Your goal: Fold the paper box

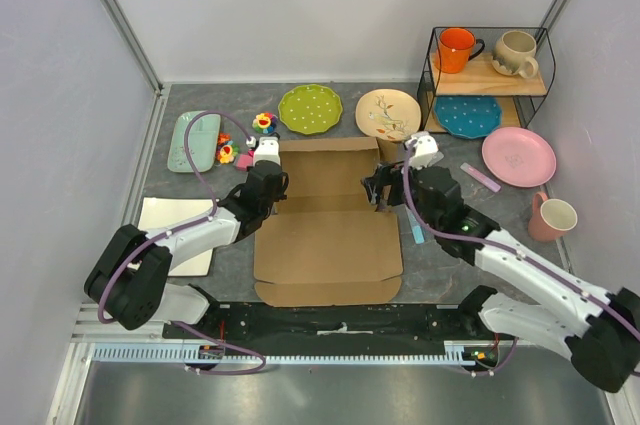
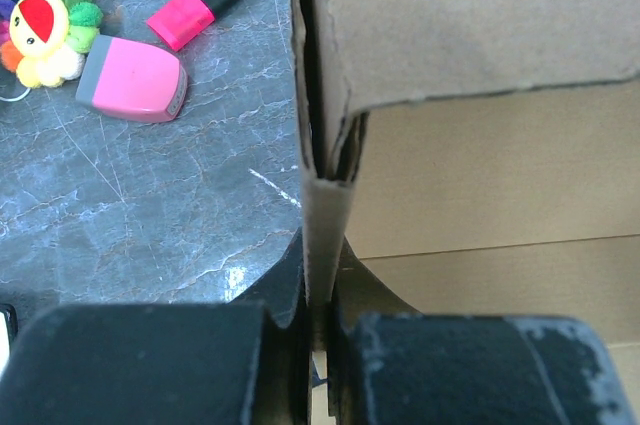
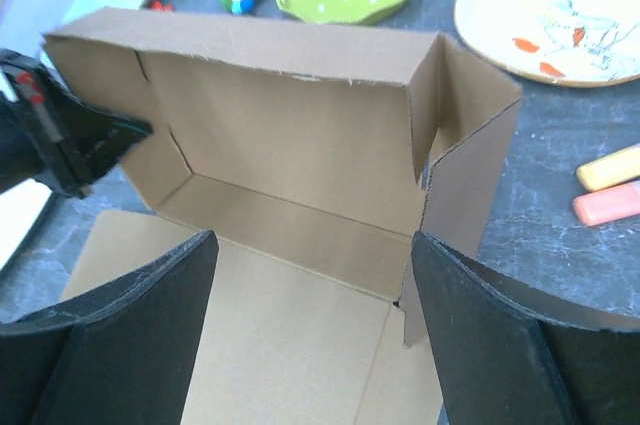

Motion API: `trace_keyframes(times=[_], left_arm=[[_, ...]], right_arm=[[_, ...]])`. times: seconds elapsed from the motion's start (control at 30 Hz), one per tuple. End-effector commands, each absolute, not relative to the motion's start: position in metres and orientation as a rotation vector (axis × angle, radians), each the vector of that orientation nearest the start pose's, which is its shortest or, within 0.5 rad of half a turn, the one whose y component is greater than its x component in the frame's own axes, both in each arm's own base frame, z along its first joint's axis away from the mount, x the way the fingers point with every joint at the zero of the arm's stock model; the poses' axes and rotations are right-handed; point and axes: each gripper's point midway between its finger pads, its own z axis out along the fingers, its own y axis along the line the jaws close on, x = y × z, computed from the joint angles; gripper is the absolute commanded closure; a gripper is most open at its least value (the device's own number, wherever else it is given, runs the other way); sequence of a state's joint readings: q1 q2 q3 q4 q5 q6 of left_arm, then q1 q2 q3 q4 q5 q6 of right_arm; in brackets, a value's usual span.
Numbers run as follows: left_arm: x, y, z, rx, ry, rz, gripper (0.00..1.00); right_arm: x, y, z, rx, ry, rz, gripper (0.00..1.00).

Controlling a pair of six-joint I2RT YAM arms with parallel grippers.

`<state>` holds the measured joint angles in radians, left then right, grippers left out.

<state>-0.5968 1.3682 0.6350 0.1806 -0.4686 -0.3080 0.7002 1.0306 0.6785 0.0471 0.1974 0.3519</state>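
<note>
The paper box [image 1: 330, 235] is seen on the grey tabletop [image 1: 445, 260] between the two arms, with its rear half raised into walls and its front panel lying flat. Its upright left wall is pinched by the closed left claw [image 2: 320, 320]. The right claw [image 3: 312, 245] is spread wide open near the right wall, with nothing gripped.

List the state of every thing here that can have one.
paper box: half folded, back and side walls raised, near panel flat on the table.
left gripper: shut on the box's left wall.
right gripper: open, holding nothing.
orange mug: upright on the shelf.
beige mug: upright beside it.
</note>
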Motion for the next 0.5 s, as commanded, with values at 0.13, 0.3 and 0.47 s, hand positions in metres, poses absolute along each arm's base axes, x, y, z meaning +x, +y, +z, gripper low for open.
trace_keyframes(times=[0.13, 0.3, 0.47], left_arm=[[0.347, -0.151, 0.1, 0.045, 2.05, -0.033, 0.98], [0.345, -0.151, 0.098, 0.037, 2.055, -0.043, 0.98], [0.345, -0.151, 0.1, 0.037, 2.049, -0.048, 0.98]], right_arm=[[0.272, 0.156, 0.224, 0.031, 1.787, 0.428, 0.15], [0.278, 0.114, 0.19, 0.246, 1.862, 0.266, 0.21], [0.288, 0.126, 0.152, 0.242, 1.93, 0.326, 0.2]])
